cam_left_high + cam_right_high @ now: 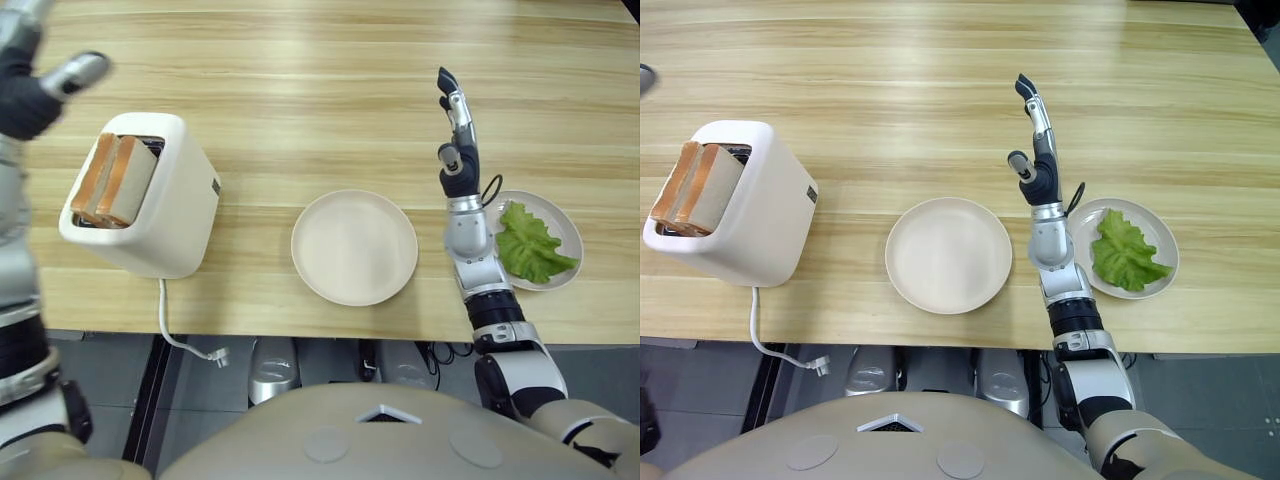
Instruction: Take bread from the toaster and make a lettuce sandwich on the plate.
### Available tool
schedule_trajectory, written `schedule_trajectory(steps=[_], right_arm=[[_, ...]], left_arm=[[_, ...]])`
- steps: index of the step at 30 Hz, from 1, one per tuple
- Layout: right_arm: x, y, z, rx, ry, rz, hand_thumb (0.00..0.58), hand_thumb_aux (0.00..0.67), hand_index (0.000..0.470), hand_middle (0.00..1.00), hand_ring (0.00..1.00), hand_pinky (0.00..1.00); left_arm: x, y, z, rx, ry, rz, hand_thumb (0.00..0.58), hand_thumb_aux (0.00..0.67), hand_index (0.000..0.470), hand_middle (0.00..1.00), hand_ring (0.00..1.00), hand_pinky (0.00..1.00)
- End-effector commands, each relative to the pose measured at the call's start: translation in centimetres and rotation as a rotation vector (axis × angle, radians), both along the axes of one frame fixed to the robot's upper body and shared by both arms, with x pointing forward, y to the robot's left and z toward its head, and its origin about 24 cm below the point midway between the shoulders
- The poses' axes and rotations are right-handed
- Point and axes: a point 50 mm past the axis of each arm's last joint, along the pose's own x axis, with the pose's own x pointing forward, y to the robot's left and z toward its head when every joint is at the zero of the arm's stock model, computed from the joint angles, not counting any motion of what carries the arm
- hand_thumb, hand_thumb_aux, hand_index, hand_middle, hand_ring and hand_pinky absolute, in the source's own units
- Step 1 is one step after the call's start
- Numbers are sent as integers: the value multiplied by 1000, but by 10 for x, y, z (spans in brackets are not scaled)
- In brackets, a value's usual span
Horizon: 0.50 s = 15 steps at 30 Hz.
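Note:
A white toaster (160, 205) stands at the left of the wooden table with two bread slices (112, 180) sticking up from its slots. An empty cream plate (354, 247) lies in the middle near the front edge. A green lettuce leaf (530, 243) rests on a small white plate (566, 222) at the right. My right hand (456, 130) is held between the two plates, fingers straight and pointing away, holding nothing. My left hand (40, 85) hovers above and behind the toaster at the far left, its fingers open, grasping nothing.
The toaster's white cord (175, 330) hangs over the table's front edge. The far half of the wooden table (320, 80) is bare.

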Motion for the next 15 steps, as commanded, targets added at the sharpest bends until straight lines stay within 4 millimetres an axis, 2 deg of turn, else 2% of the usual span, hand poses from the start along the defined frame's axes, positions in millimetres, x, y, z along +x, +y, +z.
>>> schedule_trajectory(steps=[1,6,11,15], right_arm=[[-3,2,0,-45,-15,-12,0,0,0,0,0,0],[-4,-4,-1,-41,-21,-41,0,0,0,0,0,0],[-3,-9,-2,-42,-15,-56,0,0,0,0,0,0],[-3,-11,-3,-45,-14,-63,0,0,0,0,0,0]], left_arm=[[-3,31,-27,27,168,168,0,0,0,0,0,0],[-4,64,-67,63,347,328,0,0,0,0,0,0],[-8,70,-99,100,444,373,0,0,0,0,0,0],[-10,70,-114,103,489,367,0,0,0,0,0,0]])
